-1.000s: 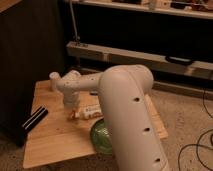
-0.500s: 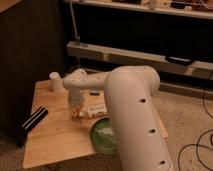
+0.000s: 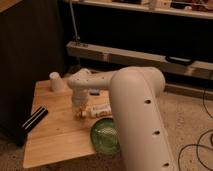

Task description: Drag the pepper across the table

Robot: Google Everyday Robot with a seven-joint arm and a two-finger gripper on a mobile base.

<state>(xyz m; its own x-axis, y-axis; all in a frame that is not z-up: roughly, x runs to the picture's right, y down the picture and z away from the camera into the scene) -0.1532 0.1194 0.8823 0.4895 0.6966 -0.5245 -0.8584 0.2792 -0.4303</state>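
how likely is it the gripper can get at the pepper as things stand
Yes: the gripper is already shut on the end of the pepper, the lying white bottle, and drags it along the table.

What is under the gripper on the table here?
Under the gripper, low over the table, an orange bit of the pepper shows, at the end of the lying white bottle. The gripper is shut on that end.

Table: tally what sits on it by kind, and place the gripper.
White cup: 1
Black slab: 1
Green bowl: 1
White bottle (the pepper): 1
Small dark block: 1
Total: 5
Gripper: shut on the end of the pepper.
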